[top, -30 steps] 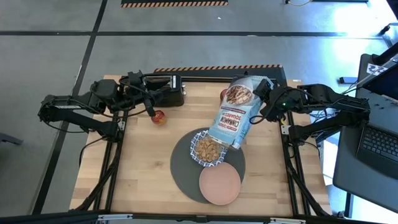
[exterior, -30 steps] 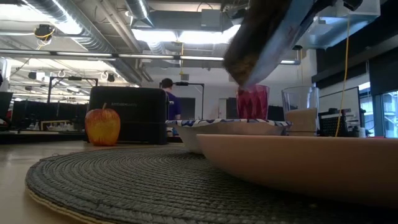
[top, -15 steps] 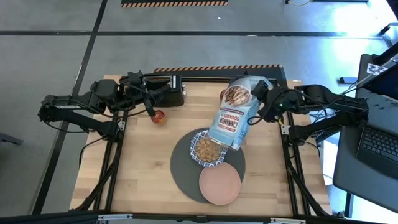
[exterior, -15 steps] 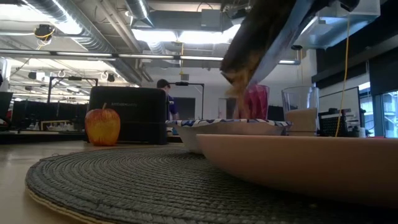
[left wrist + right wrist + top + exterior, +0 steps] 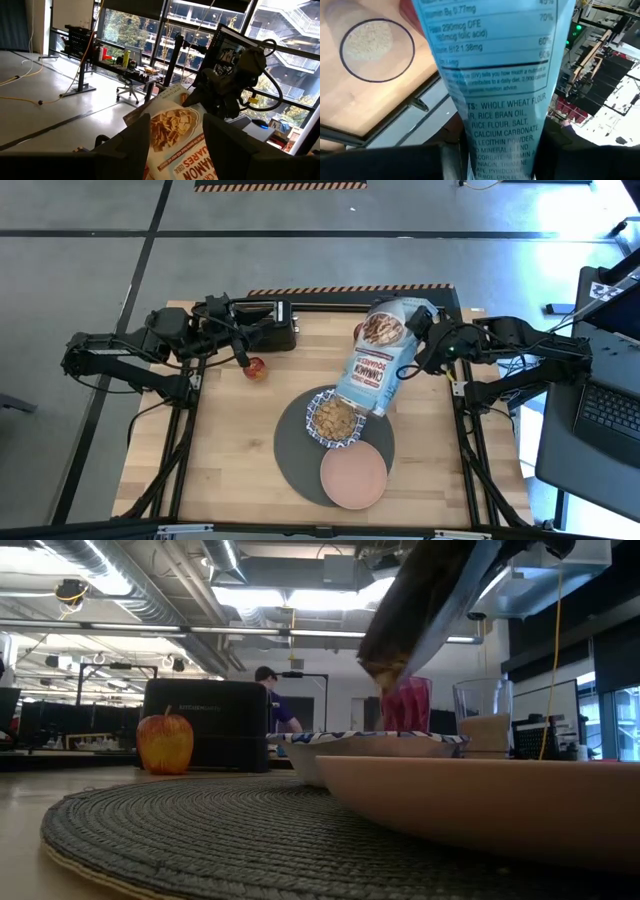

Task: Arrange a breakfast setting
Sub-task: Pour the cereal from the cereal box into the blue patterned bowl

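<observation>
Over the wooden desk (image 5: 230,430), right jaws (image 5: 420,345) are gripping the cereal bag (image 5: 372,370), tilting its mouth above the bowl (image 5: 335,420) (left arm idling nearby).

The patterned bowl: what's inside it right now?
The blue-and-white bowl on the grey mat holds brown cereal pieces. The cereal bag, tilted over it in the right gripper, covers the bowl's far rim, so that edge cannot be checked.

Cereal bag (image 5: 372,365) still tipped; more cereal falling into bowl (image 5: 335,420).
</observation>
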